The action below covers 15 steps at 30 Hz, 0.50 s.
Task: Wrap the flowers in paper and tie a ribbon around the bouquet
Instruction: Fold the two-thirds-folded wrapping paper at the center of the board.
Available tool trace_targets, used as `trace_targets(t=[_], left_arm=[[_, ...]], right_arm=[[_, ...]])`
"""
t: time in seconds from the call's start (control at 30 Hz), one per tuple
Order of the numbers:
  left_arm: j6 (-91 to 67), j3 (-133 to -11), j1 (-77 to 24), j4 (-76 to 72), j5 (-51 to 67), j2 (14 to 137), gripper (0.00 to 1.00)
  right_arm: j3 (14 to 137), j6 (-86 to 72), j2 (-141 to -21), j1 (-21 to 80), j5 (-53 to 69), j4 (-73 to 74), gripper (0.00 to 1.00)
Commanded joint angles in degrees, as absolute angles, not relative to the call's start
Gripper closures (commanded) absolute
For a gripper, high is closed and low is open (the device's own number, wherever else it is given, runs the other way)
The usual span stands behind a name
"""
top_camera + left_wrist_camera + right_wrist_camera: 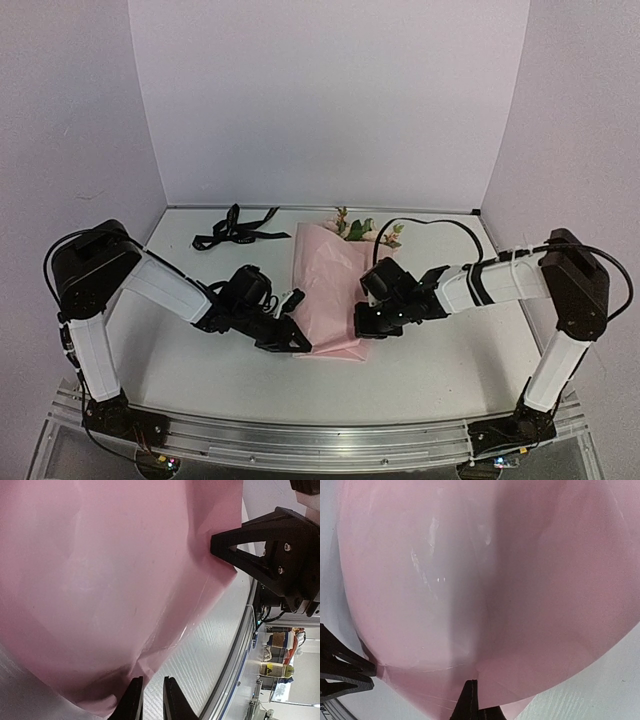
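My right gripper (470,692) is clenched tight, its fingers meeting in one dark point at the bottom of its own view, pinched on the lower edge of the paper (330,285). My left gripper (152,682) is barely parted. The slit between its fingers shows bare table (430,370), so it holds nothing. The paper's lower corner seems to brush the outer side of one finger, though the view is too close for me to be sure.

I count two grippers, one pink sheet, one bunch of flowers (352,228) and one black ribbon (235,232).

Only the top view shows the whole layout. The paper lies folded in the middle of the frame, with the blossoms and leaves poking out at its upper end. The ribbon lies in a loose tangle to the upper left, well apart from the paper. Both grippers sit at the sheet's lower end, one at each side.

The wrist views are filled with pink and show neither flowers nor ribbon. The left wrist view shows the right gripper side-on at the upper right, its tip on the paper's edge where creases gather.
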<state>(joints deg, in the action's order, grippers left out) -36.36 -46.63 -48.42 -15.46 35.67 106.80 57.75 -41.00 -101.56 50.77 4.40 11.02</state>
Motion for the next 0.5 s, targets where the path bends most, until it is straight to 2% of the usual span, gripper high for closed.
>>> trace_targets(t=[0.0,0.27,0.37,0.47], left_arm=[[-36.67,-48.14,-48.23,-15.07,37.27,108.52,0.86],[-37.11,-47.5,-48.46,-13.36,35.85,111.03,0.88],[-37.11,-47.76,-48.68,-12.48,35.08,111.71,0.89],[-37.13,-47.82,-48.84,-12.03,34.52,111.82,0.9]], right_arm=[[55.12,-39.13,-100.58,51.2,2.08,7.17,1.0],[54.53,-40.86,-100.99,51.21,0.58,7.32,0.98],[55.6,-41.55,-100.21,51.22,0.03,10.03,0.88],[56.76,-42.64,-98.34,51.36,-1.41,14.44,0.67]])
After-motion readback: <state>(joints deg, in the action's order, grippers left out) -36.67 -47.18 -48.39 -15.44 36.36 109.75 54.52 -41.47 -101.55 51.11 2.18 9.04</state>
